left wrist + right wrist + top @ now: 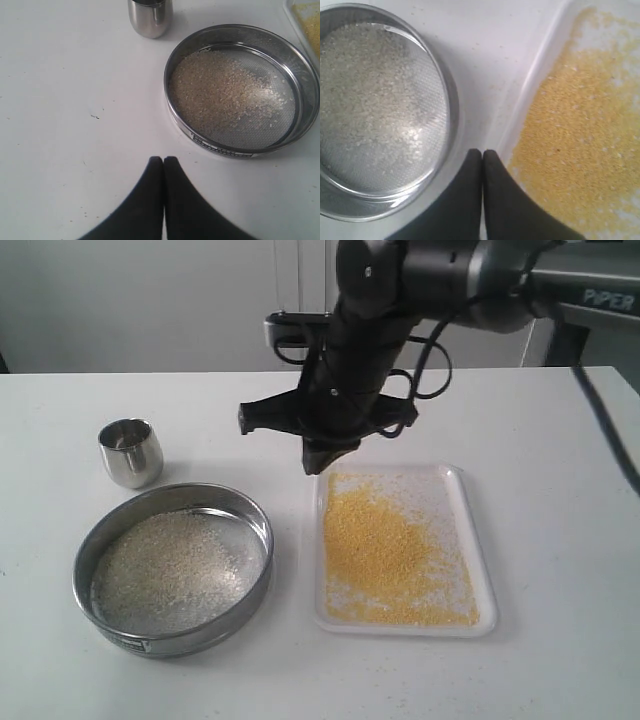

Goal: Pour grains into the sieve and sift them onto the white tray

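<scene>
Hanging right gripper [322, 468] hides part of white tray [442, 488].

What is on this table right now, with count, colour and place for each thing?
Cup: one, shiny steel, upright beside the sieve.
Sieve: one, steel, left of the tray in the exterior view.
Pale grains: one layer, whitish-beige, in the sieve.
Tray: one, white, right of the sieve.
Yellow grains: one heap, yellow, on the tray.
Table: one, white, under everything.
Left gripper: one, black, shut, over bare table near the sieve.
Right gripper: one, black, shut, above the gap between sieve and tray.
</scene>
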